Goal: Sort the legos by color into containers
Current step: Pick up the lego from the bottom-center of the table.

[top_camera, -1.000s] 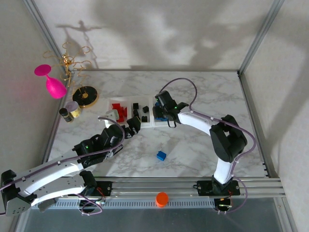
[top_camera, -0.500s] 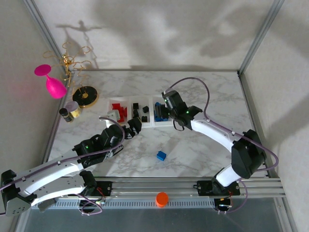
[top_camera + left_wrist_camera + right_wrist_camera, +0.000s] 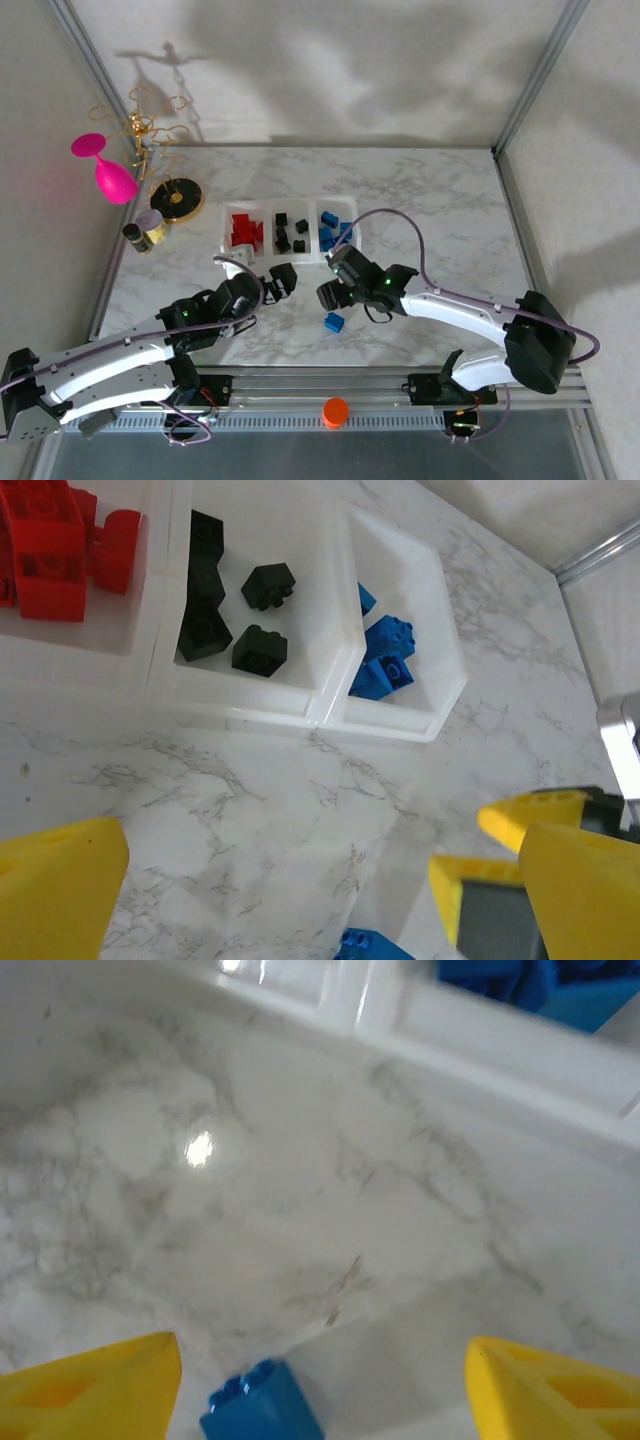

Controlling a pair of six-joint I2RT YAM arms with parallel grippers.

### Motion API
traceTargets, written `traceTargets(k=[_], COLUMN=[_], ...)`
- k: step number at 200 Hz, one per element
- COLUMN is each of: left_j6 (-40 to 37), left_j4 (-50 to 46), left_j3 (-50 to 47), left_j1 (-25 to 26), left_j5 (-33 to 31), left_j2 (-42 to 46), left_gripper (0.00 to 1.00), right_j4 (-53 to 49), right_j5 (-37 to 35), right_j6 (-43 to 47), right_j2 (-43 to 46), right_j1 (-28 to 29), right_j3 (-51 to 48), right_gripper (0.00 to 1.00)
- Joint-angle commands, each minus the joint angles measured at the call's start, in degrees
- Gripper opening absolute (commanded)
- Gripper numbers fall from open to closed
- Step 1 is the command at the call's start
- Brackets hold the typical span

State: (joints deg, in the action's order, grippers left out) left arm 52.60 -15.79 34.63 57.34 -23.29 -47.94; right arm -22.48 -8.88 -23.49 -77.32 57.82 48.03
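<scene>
Your right fingers (image 3: pixel 330 293) are spread wide and empty, poised by a lone blue lego (image 3: pixel 334 322) that lies on the desk (image 3: pixel 430 200) on the near side of the containers (image 3: pixel 290 258). Your left fingers (image 3: pixel 283 280), also spread and empty, hover just in front of the containers.

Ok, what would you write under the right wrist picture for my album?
Open right fingers either side of a blue lego on the marble table, with the tray beyond.

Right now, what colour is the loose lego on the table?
The lego is blue; the top view shows it best.
</scene>
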Motion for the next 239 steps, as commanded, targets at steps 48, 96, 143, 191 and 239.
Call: traceTargets(k=[48,96,143,191,239], left_j6=[4.1,4.4,4.4,4.4,3.9], left_j4=[-4.2,-3.9,-4.6,-5.0,-4.5], left_j3=[-2.9,-3.2,-2.9,-2.5,-1.9], left_j1=[0.6,0.6,0.6,0.6,0.6], left_j5=[-2.0,-3.6,-4.7,-5.3,-5.7], left_j2=[4.0,3.3,3.0,3.4,3.9], left_gripper=[1.0,1.0,1.0,1.0,1.0], right_j4=[3.1,6.2,6.6,7.6,7.2], right_j5=[-1.4,-2.1,-5.8,-6.4,-6.9], right_j6=[-4.8,-3.3,-2.1,-1.7,-3.1], right_j2=[2.2,-3.9,-8.9,-9.4,-8.8], right_j1=[7.7,8.4,8.4,8.4,8.4], right_j3=[-8.5,-8.4,-6.2,-5.5,-4.5], right_gripper=[0.82,0.81,0.71,0.55,0.36])
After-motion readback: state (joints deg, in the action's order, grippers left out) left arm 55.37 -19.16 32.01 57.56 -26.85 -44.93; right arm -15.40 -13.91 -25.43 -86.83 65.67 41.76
